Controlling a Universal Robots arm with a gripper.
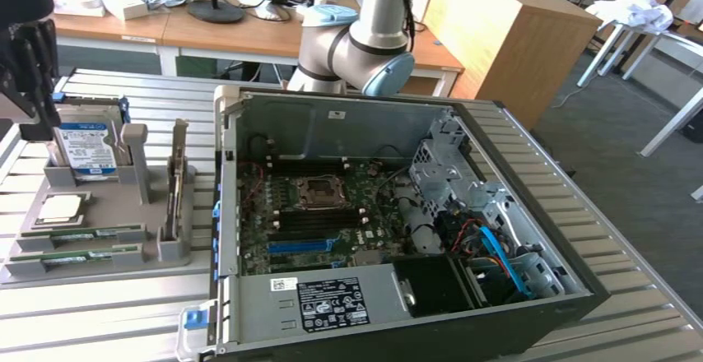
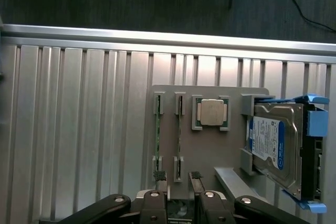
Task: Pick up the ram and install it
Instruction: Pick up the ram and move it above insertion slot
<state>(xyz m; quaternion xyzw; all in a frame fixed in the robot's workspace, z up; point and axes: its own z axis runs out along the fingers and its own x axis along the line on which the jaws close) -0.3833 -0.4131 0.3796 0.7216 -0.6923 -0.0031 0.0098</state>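
Watching from the side here. The exterior view gives the big picture: the open PC case (image 1: 329,115) sits on the ribbed metal bench (image 1: 110,321) with its motherboard (image 1: 318,214) exposed. The arm (image 1: 374,41) rises behind it. A gray tray (image 1: 99,276) sits off to the exterior view's left, just beside the case.

The ram (image 1: 82,234) lies in a slot of that tray, not in the case. A second ram stick (image 1: 77,255) lies parallel right next to it. The processor chip (image 1: 61,208) is on the ram's other side, and past that the blue-labelled hard drive (image 1: 86,148) stands on edge.

The wrist view fills in the close-up stuff. The end effector (image 2: 177,178) is spread open with nothing between its fingers (image 2: 160,177). From there the ram is just a thin green line seen edge-on, and it runs straight toward the gap between the two fingers. The second stick lines up with one finger instead. The fingertips are hanging well above the tray.
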